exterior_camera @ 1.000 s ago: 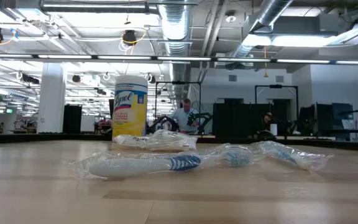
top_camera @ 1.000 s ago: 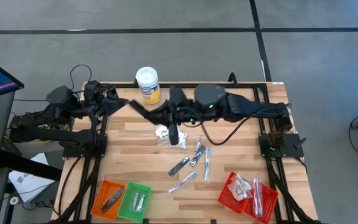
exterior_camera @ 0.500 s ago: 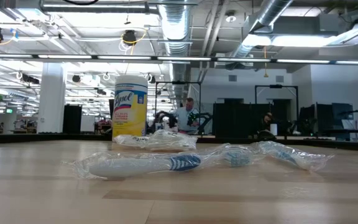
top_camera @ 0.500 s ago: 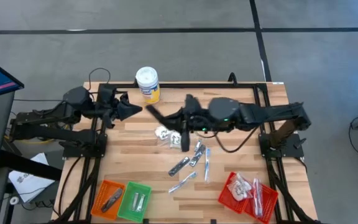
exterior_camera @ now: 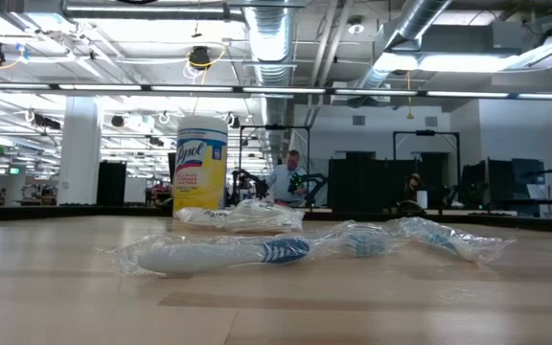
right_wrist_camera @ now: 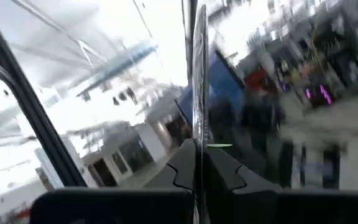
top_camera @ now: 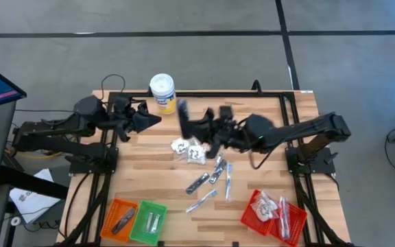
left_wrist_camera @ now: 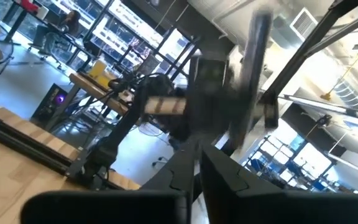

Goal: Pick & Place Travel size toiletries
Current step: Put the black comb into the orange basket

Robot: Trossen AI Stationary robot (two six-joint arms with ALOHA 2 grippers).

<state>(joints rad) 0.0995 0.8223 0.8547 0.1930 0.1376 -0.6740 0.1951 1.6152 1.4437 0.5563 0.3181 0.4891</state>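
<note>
The travel size toiletries lie loose at mid-table: white sachets [top_camera: 187,149] and slim silvery sticks [top_camera: 214,169], which the low view shows as clear-wrapped items [exterior_camera: 223,254]. My right gripper [top_camera: 192,125] reaches in from the right above the sachets and is shut on a slim dark stick [top_camera: 182,110]. My left gripper [top_camera: 156,118] hovers shut and empty at the far left, pointing at the right gripper. Neither gripper shows in the low view. My right gripper pinches one end of the slim dark stick [right_wrist_camera: 199,134] between its two fingers. The fingers come roughly level from the table's right. The stick juts out past the fingertips toward the far edge, lifted clear of the table.
A white-lidded yellow canister [top_camera: 163,92] stands at the far edge between the two grippers. Orange [top_camera: 121,218] and green [top_camera: 149,221] baskets sit at the near left, and a red basket [top_camera: 273,214] holding wrapped items at the near right. People are in the room beyond.
My right gripper has sunk, drawn back toward the table's right and rolled its wrist. The stick in its hold has swung from pointing at the left edge to pointing at the far edge. My left gripper has moved toward the table's right, nearer the canister.
</note>
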